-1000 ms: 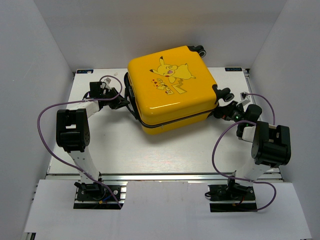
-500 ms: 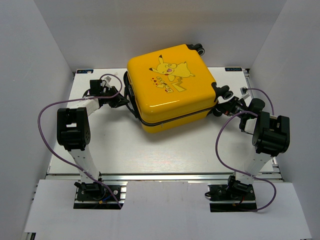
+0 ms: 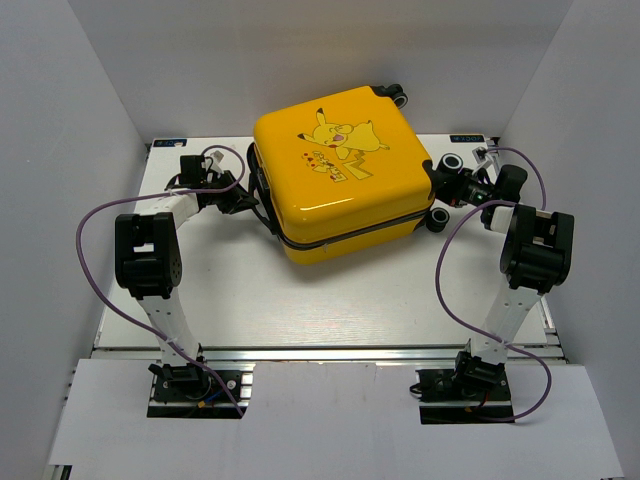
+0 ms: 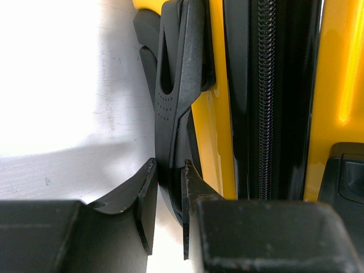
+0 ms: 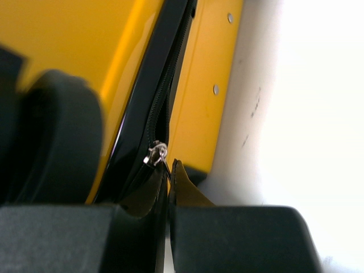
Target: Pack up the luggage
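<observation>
The yellow Pikachu luggage (image 3: 340, 180) lies flat and closed on the white table, its wheels at the right. My left gripper (image 3: 243, 203) is at its left side, shut on the black side handle (image 4: 173, 108), which it pinches between its fingers. My right gripper (image 3: 452, 186) is at the right side between the wheels, shut on the zipper pull (image 5: 159, 156) of the black zipper track (image 5: 162, 96). The metal slider sits just above the fingertips (image 5: 152, 190).
White walls enclose the table on the left, back and right. A black wheel (image 3: 451, 162) sits beside my right gripper, and another wheel (image 3: 402, 97) is at the far corner. Purple cables loop from both arms.
My right arm has swung toward the back along the luggage's right side, taking the zipper pull with it. The luggage has turned slightly. My left gripper has stayed on the handle.
</observation>
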Available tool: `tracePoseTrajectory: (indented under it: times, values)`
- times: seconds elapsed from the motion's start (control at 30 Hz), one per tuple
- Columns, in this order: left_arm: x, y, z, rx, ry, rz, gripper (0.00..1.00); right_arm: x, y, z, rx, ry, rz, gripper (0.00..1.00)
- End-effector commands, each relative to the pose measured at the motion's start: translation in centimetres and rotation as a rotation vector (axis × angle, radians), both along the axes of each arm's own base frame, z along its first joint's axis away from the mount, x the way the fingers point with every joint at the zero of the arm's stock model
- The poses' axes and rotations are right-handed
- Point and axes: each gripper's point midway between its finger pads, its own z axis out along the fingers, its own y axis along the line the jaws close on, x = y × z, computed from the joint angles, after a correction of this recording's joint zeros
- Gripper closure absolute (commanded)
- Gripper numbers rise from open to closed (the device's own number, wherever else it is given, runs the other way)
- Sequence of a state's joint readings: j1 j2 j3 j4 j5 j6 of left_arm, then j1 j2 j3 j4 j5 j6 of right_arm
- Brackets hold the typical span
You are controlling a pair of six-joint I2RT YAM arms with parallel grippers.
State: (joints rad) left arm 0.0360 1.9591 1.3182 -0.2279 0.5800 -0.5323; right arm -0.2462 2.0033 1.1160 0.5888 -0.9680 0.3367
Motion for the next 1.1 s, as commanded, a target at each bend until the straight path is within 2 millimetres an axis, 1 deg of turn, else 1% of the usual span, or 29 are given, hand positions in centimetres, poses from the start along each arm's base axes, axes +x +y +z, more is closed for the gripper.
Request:
tracePoseTrajectory:
  times: [0.0,0.03,0.07,0.13,0.17,0.2,0.23,0.27,0.3,0.33,0.37,0.43,0.47,0.53,0.6,0.63,0.67,0.7,0.73,0.77,0.8,0.83,0.87,0.9,0.93,0.97,1.0,1.03,1.07]
  values:
    - [2.1,11.9,-6.1,0.397,0.049,0.293,1.00,9.7,-13.6,6.9,-0.275,-0.336,-0.561,1.00]
    - [2.1,11.9,-6.2,0.396,0.051,0.294,1.00,10.1,-13.4,7.0,-0.266,-0.347,-0.560,1.00]
    - [2.2,11.9,-6.4,0.396,0.054,0.294,1.00,10.6,-13.2,5.9,-0.250,-0.332,-0.556,1.00]
    - [2.3,11.8,-6.6,0.391,0.059,0.286,1.00,12.0,-12.5,7.0,-0.201,-0.365,-0.542,1.00]
    - [2.5,11.8,-6.8,0.393,0.060,0.286,1.00,12.7,-11.5,5.8,-0.188,-0.349,-0.523,1.00]
    - [2.4,11.9,-7.0,0.396,0.069,0.284,1.00,13.7,-11.4,7.0,-0.183,-0.377,-0.527,1.00]
    - [2.4,11.9,-7.0,0.396,0.070,0.284,1.00,14.3,-11.0,7.1,-0.184,-0.379,-0.524,1.00]
    - [2.5,11.9,-7.0,0.398,0.071,0.286,1.00,15.1,-9.7,6.1,-0.180,-0.366,-0.508,1.00]
    - [2.4,12.0,-7.1,0.404,0.076,0.285,1.00,16.2,-9.8,7.5,-0.183,-0.402,-0.528,1.00]
    - [2.4,12.1,-7.1,0.409,0.074,0.286,1.00,16.9,-9.6,7.8,-0.182,-0.405,-0.540,1.00]
    - [2.4,12.2,-7.1,0.415,0.074,0.283,1.00,17.8,-8.4,6.6,-0.181,-0.393,-0.528,1.00]
    - [2.5,12.4,-7.1,0.430,0.082,0.285,1.00,20.1,-8.5,7.4,-0.188,-0.425,-0.573,1.00]
    - [2.4,12.6,-7.2,0.441,0.084,0.281,1.00,21.2,-7.6,7.1,-0.192,-0.405,-0.598,1.00]
    - [2.6,12.8,-7.1,0.451,0.085,0.281,1.00,23.4,-7.1,7.8,-0.169,-0.428,-0.612,1.00]
    - [2.7,12.9,-7.1,0.460,0.088,0.284,1.00,23.9,-4.2,7.5,-0.117,-0.409,-0.558,1.00]
    - [2.8,13.0,-7.1,0.461,0.087,0.283,1.00,23.7,-3.9,8.6,-0.107,-0.430,-0.542,1.00]
    - [3.0,13.0,-7.0,0.461,0.083,0.286,1.00,22.7,-1.3,7.4,-0.131,-0.437,-0.482,1.00]
    - [3.1,13.0,-6.9,0.460,0.079,0.286,1.00,21.7,-0.6,6.9,-0.157,-0.443,-0.466,1.00]
    - [3.6,13.0,-6.7,0.457,0.070,0.286,1.00,20.2,1.2,10.2,-0.177,-0.516,-0.440,1.00]
    - [4.1,13.1,-6.4,0.461,0.053,0.280,1.00,18.0,1.9,6.3,-0.255,-0.477,-0.402,1.00]
    - [4.4,13.2,-6.3,0.468,0.049,0.274,1.00,16.5,3.3,6.7,-0.271,-0.507,-0.371,1.00]
    - [4.8,12.7,-6.1,0.476,0.044,0.258,1.00,14.6,3.6,10.2,-0.278,-0.575,-0.356,1.00]
    - [6.3,13.0,-5.7,0.489,0.020,0.252,1.00,12.6,6.1,10.3,-0.277,-0.593,-0.303,1.00]
    - [6.9,12.4,-5.7,0.489,0.022,0.231,1.00,9.6,7.1,7.4,-0.293,-0.568,-0.268,1.00]
    - [7.6,12.3,-5.7,0.485,0.019,0.222,1.00,7.3,8.2,10.5,-0.282,-0.628,-0.250,1.00]
    - [9.4,12.2,-5.5,0.473,-0.006,0.208,1.00,5.5,8.9,10.3,-0.282,-0.628,-0.221,1.00]
    - [10.0,11.7,-5.6,0.446,0.000,0.188,1.00,2.8,10.6,7.6,-0.294,-0.577,-0.164,1.00]
    - [10.8,11.5,-5.4,0.436,-0.005,0.184,1.00,0.6,12.3,9.6,-0.283,-0.612,-0.134,1.00]
    - [12.2,11.5,-5.0,0.423,-0.003,0.190,1.00,-0.8,12.8,9.4,-0.290,-0.607,-0.131,1.00]
